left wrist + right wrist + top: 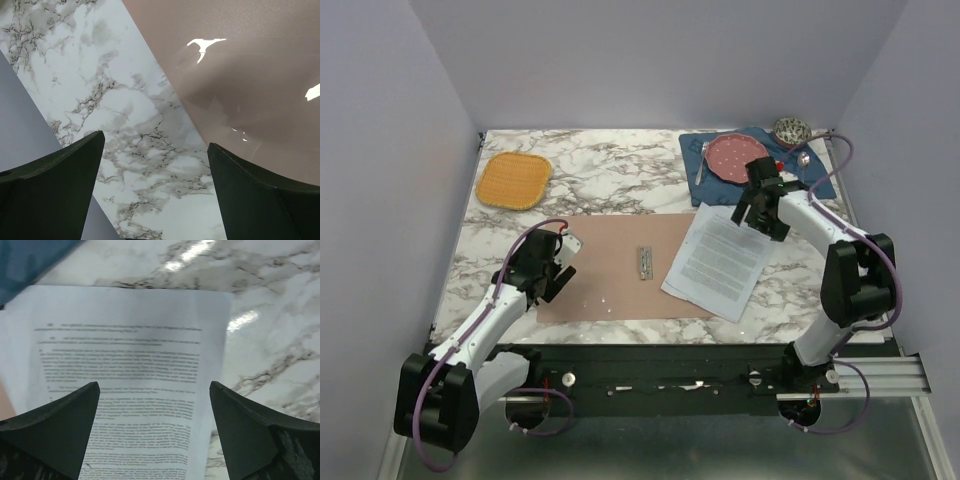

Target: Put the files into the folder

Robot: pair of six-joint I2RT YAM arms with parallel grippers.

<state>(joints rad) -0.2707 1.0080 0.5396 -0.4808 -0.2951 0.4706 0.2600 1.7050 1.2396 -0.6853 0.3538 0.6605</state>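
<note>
At the middle of the marble table (610, 185): the folder (605, 270), one, pinkish-brown card, lay open and flat, with a small metal clip (645, 262) at its spine.

Item: the files (718, 262), white printed sheets, stacked askew. They rested across the folder's right edge, part on the card and part on the marble to the folder's right. The exact count could not be told from above.

Item: the left gripper (555, 268), over the folder's left edge, jaws spread wide and holding nothing.

Item: the right gripper (760, 212), above the files' far end, beyond the folder's right far corner, jaws likewise wide and empty, with printed text visible between the fingers.

Handling, judged: the sheets were light, thin and floppy, likely to sag, curl or slide apart if lifted by one corner. They would also be hard to pinch where they lay flush on the marble. The best hold seemed a free edge, or simply sliding the stack leftward fully onto the card.

Also present, beyond the folder: an orange woven mat (514, 179) to the far left and a blue placemat (820, 182) to the far right.
</note>
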